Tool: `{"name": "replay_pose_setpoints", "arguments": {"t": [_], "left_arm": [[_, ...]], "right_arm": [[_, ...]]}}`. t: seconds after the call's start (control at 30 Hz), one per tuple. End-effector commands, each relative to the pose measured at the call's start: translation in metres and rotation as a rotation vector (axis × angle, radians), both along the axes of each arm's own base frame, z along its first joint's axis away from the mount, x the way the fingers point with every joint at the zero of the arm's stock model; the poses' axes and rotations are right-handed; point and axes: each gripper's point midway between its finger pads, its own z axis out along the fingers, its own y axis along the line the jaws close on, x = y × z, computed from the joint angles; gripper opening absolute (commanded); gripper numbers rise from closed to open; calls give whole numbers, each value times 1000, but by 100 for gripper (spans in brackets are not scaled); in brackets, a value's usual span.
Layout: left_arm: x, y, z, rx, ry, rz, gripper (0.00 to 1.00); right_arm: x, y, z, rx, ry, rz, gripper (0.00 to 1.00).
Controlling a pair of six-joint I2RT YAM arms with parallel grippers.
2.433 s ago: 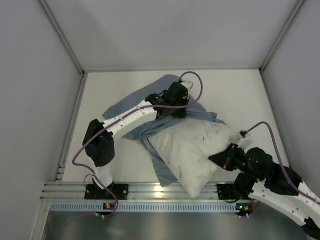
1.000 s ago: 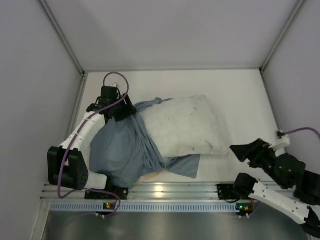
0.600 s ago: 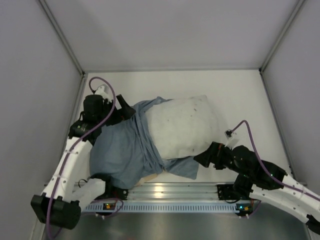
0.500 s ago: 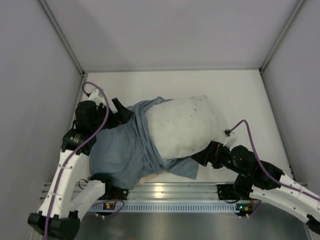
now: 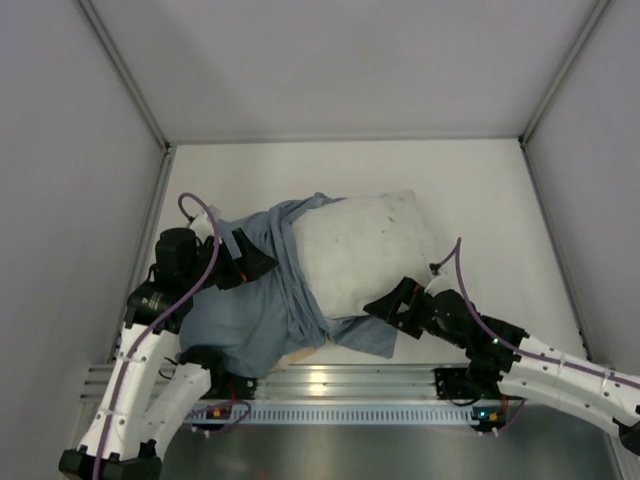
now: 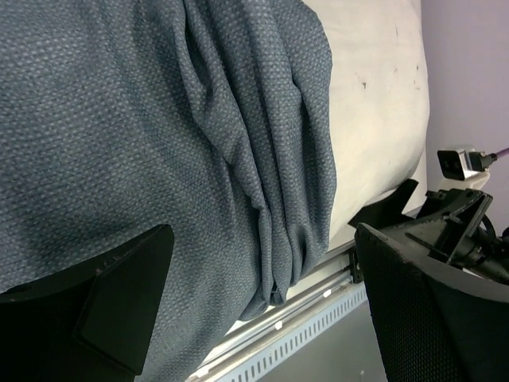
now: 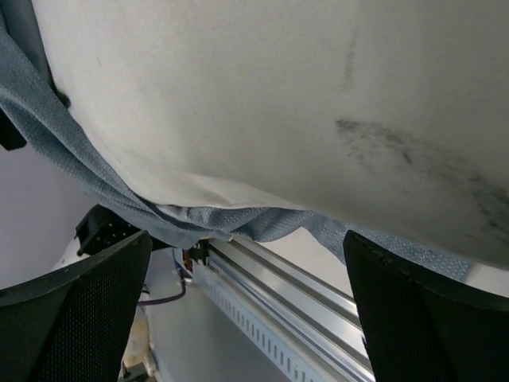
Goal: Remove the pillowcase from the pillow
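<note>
The white pillow lies across the middle of the table, its left part still inside the grey-blue pillowcase. The case bunches in folds along the pillow. My left gripper hovers over the bunched cloth, jaws wide open and holding nothing. My right gripper is at the pillow's near edge, also wide open and empty. In the right wrist view the pillow fills the top, with a strip of pillowcase under it.
An aluminium rail runs along the near table edge, right below the cloth's hem. Enclosure walls stand at the left, right and back. White table surface shows behind the pillow.
Both grippers have opened wide. The left gripper has moved left and nearer, over the bunched pillowcase. The right gripper has come in leftward to the pillow's near edge. The pillow has moved back, off the near table edge.
</note>
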Motion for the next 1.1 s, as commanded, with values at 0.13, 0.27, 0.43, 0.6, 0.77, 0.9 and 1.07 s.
{"name": "replay_pose_setpoints", "arguments": {"t": [0.13, 0.27, 0.43, 0.6, 0.77, 0.9, 1.07], "left_arm": [[-7, -9, -4, -32, 22, -56, 99], [-9, -10, -7, -36, 34, -65, 99], [-10, -11, -6, -42, 35, -66, 99], [-13, -12, -3, -45, 24, -82, 99], [-17, -9, -9, -15, 40, -85, 99], [-14, -6, -16, 9, 65, -73, 99], [0, -1, -38, 86, 135, -42, 99]], "right_arm": [[44, -14, 21, 215, -105, -239, 99], [61, -10, 23, 185, -122, -239, 100], [76, 22, 23, 165, -124, -175, 99], [100, 32, 8, 131, -103, -238, 93], [117, 31, 13, 102, -185, -279, 0], [124, 24, 33, 64, -255, -305, 0], [123, -8, 69, 75, -325, -410, 0]]}}
